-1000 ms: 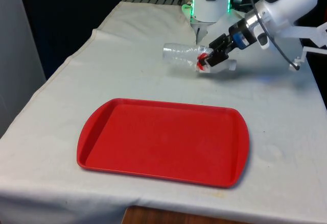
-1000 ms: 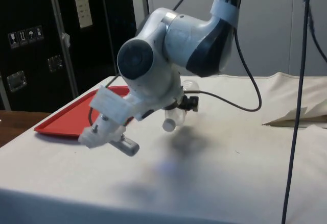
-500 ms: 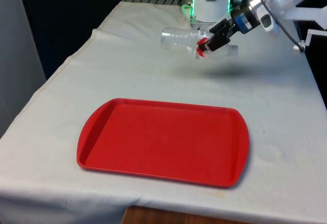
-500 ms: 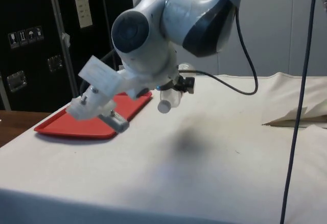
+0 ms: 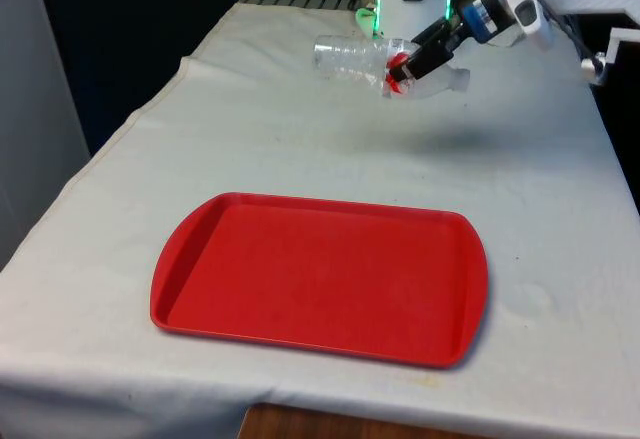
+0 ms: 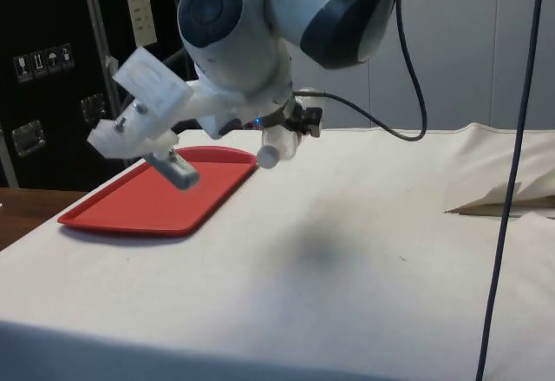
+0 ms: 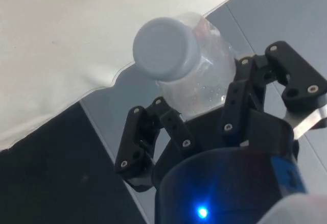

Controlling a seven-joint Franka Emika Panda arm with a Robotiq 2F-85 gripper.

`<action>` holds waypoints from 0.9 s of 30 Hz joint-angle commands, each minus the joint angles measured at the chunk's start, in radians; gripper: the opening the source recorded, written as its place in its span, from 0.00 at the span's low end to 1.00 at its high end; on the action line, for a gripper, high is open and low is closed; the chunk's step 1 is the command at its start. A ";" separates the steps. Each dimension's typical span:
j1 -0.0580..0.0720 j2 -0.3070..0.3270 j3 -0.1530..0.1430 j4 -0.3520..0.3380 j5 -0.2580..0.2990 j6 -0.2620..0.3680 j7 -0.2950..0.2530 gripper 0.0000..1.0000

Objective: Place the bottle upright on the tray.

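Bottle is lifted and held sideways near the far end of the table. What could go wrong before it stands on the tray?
The gripper clamps the clear bottle around its middle, horizontal, so it may pivot or slip. It must be rotated upright, or it could topple on the red tray. The tray lies well away, so the carry is long.

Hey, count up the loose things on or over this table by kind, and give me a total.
Clear plastic bottle, lying sideways in the gripper: 1
Red tray, flat on the white cloth: 1
Total: 2
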 commanded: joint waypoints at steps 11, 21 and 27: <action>-0.025 -0.037 -0.012 0.021 0.026 0.024 -0.061 0.00; -0.040 -0.045 -0.039 0.058 0.043 0.049 -0.120 0.00; -0.047 -0.043 -0.058 0.088 0.055 0.065 -0.157 0.00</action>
